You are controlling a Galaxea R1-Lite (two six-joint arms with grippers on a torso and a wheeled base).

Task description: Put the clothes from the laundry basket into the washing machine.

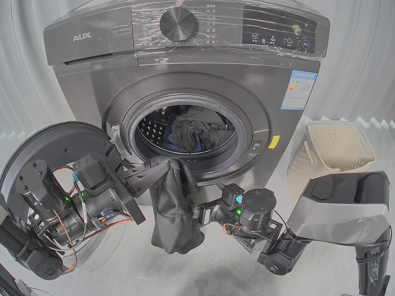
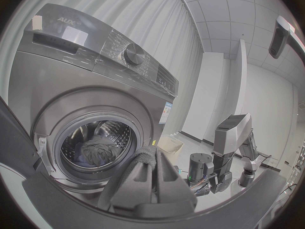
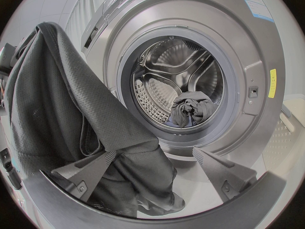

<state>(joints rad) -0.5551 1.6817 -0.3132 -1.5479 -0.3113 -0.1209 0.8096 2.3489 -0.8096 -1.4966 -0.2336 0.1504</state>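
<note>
Clothes [image 1: 197, 130] lie in a dark heap inside the drum [image 3: 159, 89] of the washing machine [image 1: 82, 87]. The round door [image 1: 53, 144] stands wide open on the machine's left side.

The left gripper [image 1: 166, 167] is just in front of the door hole, at its lower rim. Its two fingers are pressed together on the top edge of a dark mesh garment [image 1: 173, 210] (maybe shorts, maybe a shirt, it is hard to tell which). The garment hangs straight down from that pinch. All of it is outside the machine, and its bottom end hangs low, near the floor [image 1: 205, 272].

The right gripper [image 3: 152, 153] is low down, by the lower right side of the hanging garment. Its fingers [image 3: 92, 169] are spread wide apart and hold nothing. One finger lies against the cloth. The other finger is clear of it, on the side toward the machine.

The cream laundry basket [image 1: 304, 161] stands on the floor to the right of the machine, just beside it.
</note>
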